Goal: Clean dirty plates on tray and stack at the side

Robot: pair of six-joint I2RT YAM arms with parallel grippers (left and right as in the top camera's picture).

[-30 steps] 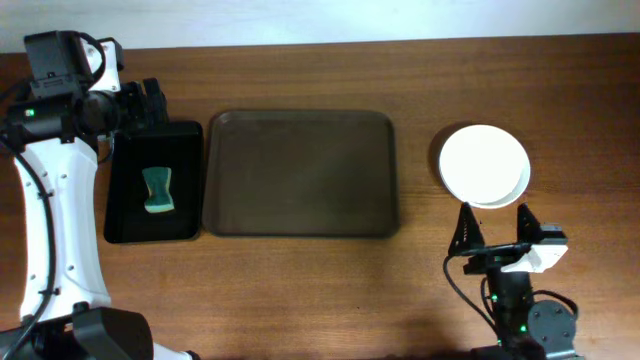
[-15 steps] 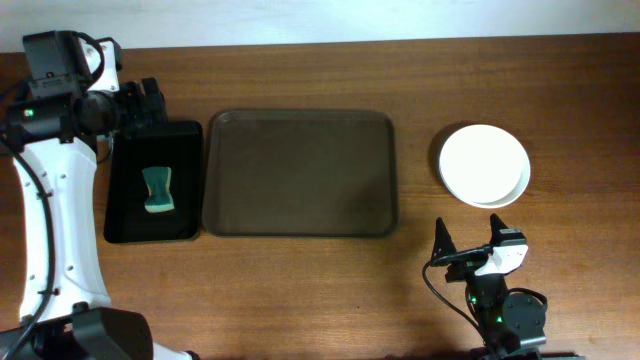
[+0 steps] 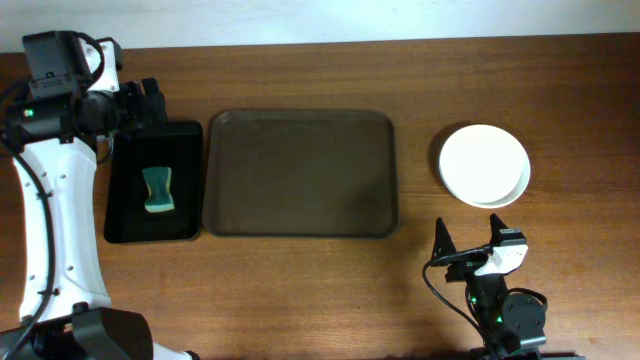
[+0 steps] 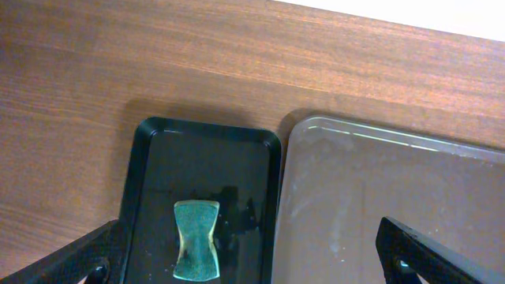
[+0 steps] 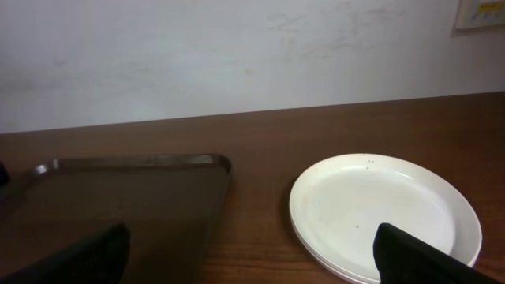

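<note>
The plates point(image 3: 484, 165) sit in a stack on the table right of the tray, a white one on top; the stack also shows in the right wrist view point(image 5: 387, 214). The dark brown tray point(image 3: 300, 172) lies at the middle with nothing on it, and shows in the left wrist view point(image 4: 394, 213) and the right wrist view point(image 5: 118, 205). My left gripper point(image 3: 140, 105) is open and empty above the far end of the black tray. My right gripper point(image 3: 468, 243) is open and empty near the front edge, just in front of the plates.
A small black tray point(image 3: 152, 182) left of the brown tray holds a teal sponge point(image 3: 157, 190), also in the left wrist view point(image 4: 196, 239). The left arm runs down the table's left side. A pale wall stands behind the table.
My right gripper has moved down in the first half second, then held still. The left arm has not moved.
</note>
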